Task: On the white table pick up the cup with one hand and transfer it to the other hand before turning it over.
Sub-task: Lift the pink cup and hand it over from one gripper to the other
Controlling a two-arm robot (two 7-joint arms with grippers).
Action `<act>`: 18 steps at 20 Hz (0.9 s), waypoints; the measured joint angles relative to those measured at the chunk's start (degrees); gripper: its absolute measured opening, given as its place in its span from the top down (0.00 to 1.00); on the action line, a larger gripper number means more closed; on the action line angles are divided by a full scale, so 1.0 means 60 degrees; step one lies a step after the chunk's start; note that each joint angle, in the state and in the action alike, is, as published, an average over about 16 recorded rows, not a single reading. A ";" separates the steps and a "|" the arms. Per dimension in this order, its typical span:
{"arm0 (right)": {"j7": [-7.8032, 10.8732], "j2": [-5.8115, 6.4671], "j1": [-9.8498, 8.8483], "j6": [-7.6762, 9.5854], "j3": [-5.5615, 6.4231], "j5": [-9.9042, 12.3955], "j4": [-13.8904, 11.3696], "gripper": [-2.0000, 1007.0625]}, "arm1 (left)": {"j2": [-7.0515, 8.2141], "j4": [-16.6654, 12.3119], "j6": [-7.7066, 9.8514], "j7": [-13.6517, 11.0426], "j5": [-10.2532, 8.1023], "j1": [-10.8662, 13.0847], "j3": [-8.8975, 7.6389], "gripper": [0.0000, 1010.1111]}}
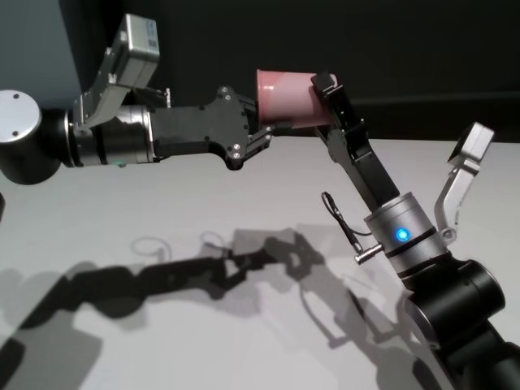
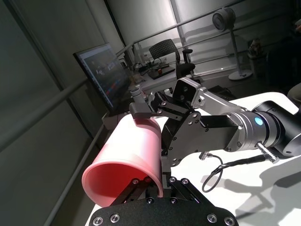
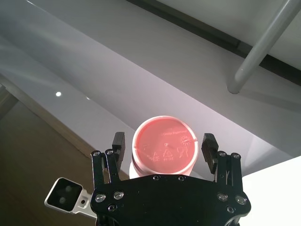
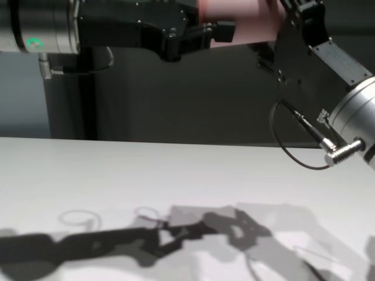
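Note:
The pink cup lies on its side in the air, high above the white table. My left gripper is shut on the wall of the cup's rim. From the other side my right gripper stands open, its fingers on either side of the cup's base with a small gap on each side. In the chest view the cup sits at the top edge between the left gripper and the right gripper.
A thin black cable loops off my right wrist. Both arms throw shadows on the table. Behind the table are a monitor, an office chair, a fan and a grey rail.

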 joint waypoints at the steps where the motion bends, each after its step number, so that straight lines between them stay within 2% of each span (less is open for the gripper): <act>1: -0.0001 0.0009 0.0009 -0.0007 -0.0018 0.0010 0.0006 0.01 | 0.0000 0.0000 0.0000 0.0000 0.0000 0.0000 0.0000 0.95; 9: -0.0012 0.0055 0.0047 -0.0040 -0.0095 0.0061 0.0027 0.03 | 0.0000 0.0000 0.0000 0.0000 0.0000 0.0000 0.0000 0.95; 18: -0.0019 0.0050 0.0043 -0.0041 -0.0083 0.0058 0.0025 0.16 | 0.0000 0.0000 0.0000 0.0000 0.0000 0.0000 0.0000 0.95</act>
